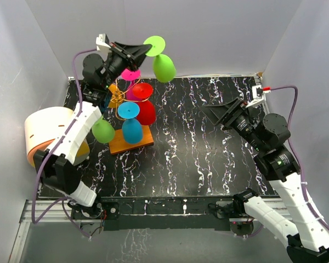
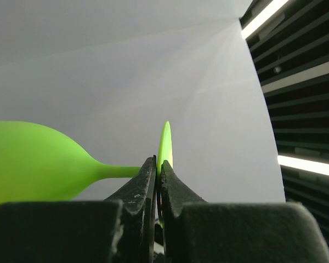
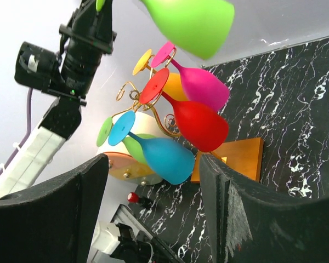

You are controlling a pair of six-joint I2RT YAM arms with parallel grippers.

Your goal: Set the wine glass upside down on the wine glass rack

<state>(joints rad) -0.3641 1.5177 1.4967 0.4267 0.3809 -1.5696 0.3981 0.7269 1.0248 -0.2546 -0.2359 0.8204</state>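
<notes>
Left gripper [image 1: 146, 49] clamped on foot of lime wine glass [image 1: 164, 67], held high above wine glass rack [image 1: 144, 138]. Not yet hung. Other coloured glasses [image 1: 132, 130] hang there. Right gripper [image 1: 209, 111] wide, empty, well apart.

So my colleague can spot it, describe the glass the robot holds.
Find the black marbled table, then the gold wine glass rack at its back left. Above it, the left pincer pinches a lime-green wine glass by its foot: the only glass off the rack.
</notes>
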